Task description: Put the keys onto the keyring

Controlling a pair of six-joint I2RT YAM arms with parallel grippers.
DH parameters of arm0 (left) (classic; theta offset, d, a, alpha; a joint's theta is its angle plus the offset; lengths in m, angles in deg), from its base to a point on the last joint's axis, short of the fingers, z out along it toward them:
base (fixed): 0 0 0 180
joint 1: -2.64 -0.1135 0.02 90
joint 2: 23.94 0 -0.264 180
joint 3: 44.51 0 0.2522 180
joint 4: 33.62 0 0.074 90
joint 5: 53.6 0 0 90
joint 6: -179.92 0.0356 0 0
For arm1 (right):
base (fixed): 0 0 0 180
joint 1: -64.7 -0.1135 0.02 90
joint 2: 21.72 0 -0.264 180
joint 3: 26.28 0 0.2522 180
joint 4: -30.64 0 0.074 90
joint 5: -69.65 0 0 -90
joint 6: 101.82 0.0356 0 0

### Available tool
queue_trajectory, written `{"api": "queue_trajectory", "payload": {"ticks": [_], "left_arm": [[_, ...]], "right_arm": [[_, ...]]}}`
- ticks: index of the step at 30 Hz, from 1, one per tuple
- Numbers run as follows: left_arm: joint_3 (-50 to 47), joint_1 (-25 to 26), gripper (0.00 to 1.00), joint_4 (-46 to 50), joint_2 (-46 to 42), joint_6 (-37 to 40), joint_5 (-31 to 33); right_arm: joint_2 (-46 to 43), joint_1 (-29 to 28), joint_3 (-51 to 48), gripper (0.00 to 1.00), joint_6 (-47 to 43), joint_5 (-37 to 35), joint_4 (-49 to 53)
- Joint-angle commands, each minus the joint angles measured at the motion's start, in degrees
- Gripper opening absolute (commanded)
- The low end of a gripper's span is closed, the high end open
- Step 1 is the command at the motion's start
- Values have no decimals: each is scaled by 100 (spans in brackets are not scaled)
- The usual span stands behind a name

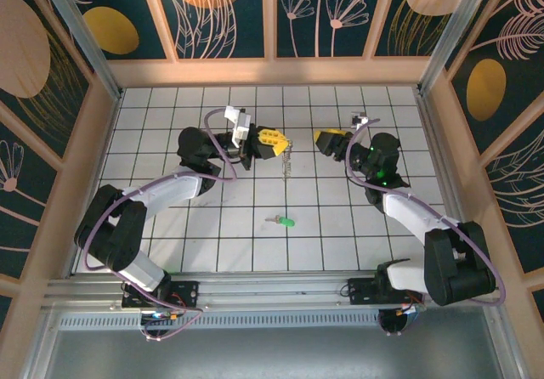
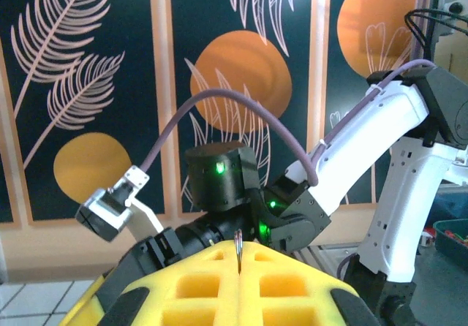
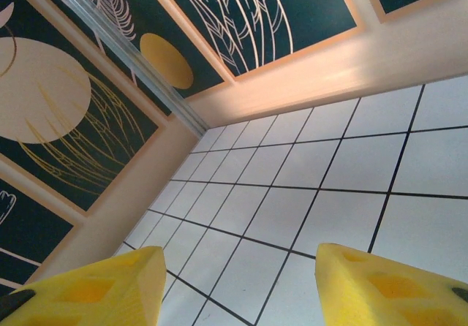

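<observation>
A key with a green head (image 1: 286,222) lies flat on the white tiles, near the middle front. My left gripper (image 1: 279,142) is raised above the table and shut on the keyring (image 1: 287,160), whose thin loop and grey metal pieces hang below the yellow fingers. In the left wrist view the ring's dark edge (image 2: 239,247) stands upright, pinched between the closed yellow pads of the left gripper (image 2: 239,259). My right gripper (image 1: 326,139) faces it from the right, a short gap away, open and holding nothing. In the right wrist view its yellow fingers (image 3: 110,289) stand wide apart over bare tiles.
Wooden walls (image 1: 272,71) with dark patterned panels fence the tiled table on three sides. The right arm's white links (image 2: 380,129) stand in front of the left wrist camera. The arm bases sit on the metal rail (image 1: 272,292) at the near edge.
</observation>
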Motion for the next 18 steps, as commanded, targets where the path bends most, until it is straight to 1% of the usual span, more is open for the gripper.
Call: {"api": "queue_trajectory", "payload": {"ticks": [1,5,9,13,16,18], "left_arm": [[376,40,0,661,-270,397,-53],[555,40,0,1612,-376,797,40],[947,40,0,3093,-441,1476,-49],[1103,40,0,4051,-535,1995,-10],[1302,37,0,5069,-569,2671,28],[1544,31,0,5919,-551,3263,17]], "right_arm": [[-179,8,-5,57,46,-9,-309],[-222,12,-5,57,154,64,-347],[-379,13,19,57,180,207,-321],[-599,7,178,57,-48,463,-151],[-662,64,335,56,-322,928,-41],[-642,136,381,56,-375,1442,-200]]}}
